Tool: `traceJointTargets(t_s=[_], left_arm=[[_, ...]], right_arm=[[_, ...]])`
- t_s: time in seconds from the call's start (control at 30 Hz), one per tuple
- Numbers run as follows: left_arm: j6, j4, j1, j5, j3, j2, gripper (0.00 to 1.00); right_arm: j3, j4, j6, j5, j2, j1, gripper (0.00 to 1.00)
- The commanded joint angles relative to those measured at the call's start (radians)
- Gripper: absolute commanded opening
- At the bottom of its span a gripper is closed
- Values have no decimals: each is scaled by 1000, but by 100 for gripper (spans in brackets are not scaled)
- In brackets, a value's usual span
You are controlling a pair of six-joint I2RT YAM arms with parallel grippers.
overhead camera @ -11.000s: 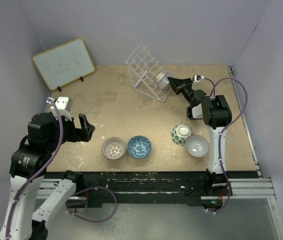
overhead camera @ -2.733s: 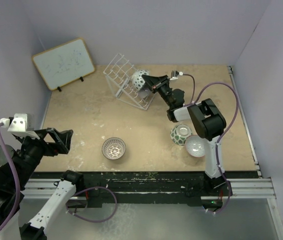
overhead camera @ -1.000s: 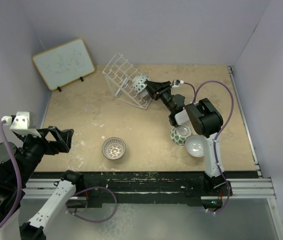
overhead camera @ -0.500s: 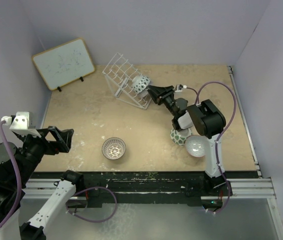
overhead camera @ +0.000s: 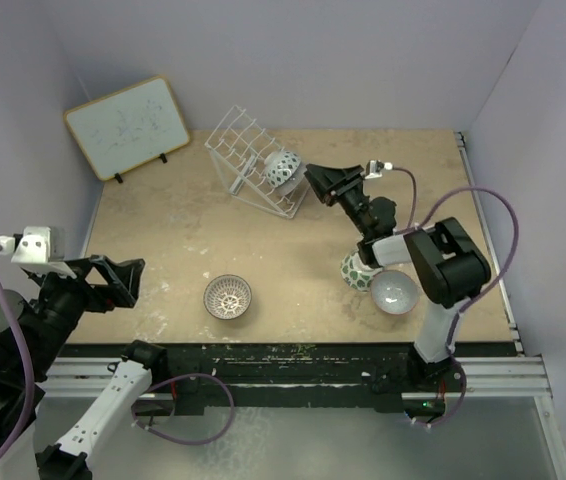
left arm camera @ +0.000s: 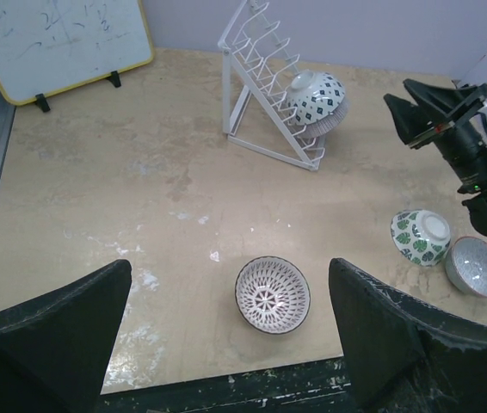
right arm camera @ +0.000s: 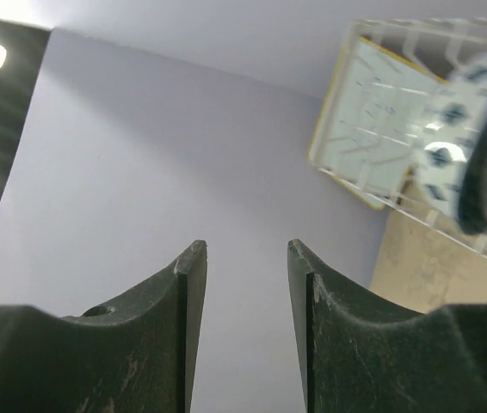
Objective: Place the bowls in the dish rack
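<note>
1. Top view: bowls [overhead camera: 281,167] are seen lodged in the tilted rack [overhead camera: 253,150]; three are left on the table [overhead camera: 183,240]. With the right gripper [overhead camera: 325,180] so near, the rack could be knocked and its bowls spilled.
2. Left wrist: the left gripper [left arm camera: 229,271] is held wide apart, empty, clear of the brown bowl [left arm camera: 272,294].
3. Right wrist: the fingers [right arm camera: 140,344] are parted narrowly; nothing is gripped.

Five bowls [left arm camera: 272,295], one dish rack [left arm camera: 261,86], one whiteboard [left arm camera: 54,34].
</note>
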Motion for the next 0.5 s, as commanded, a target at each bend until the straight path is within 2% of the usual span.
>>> traceJointTargets(t_s=[0.0,0.07,0.13,0.2,0.33,0.47], left_arm=[[-22,0,-4,-2,49,5,99],[-25,-9,-4,-11,68,13,99],[-27,-24,-5,-17,96,23,99],[-29,-38,-5,-22,123,33,99],[-30,-57,-5,-30,159,40,99],[-27,-57,-6,-44,146,28,99]], right_arm=[[-30,-156,-196,-31,-239,44,46],[-16,-394,-327,-11,-357,96,48],[29,-736,-495,69,-473,172,52],[91,-990,-662,149,-558,256,58],[165,-1286,-803,226,-629,383,63],[267,-1507,-907,296,-600,531,65]])
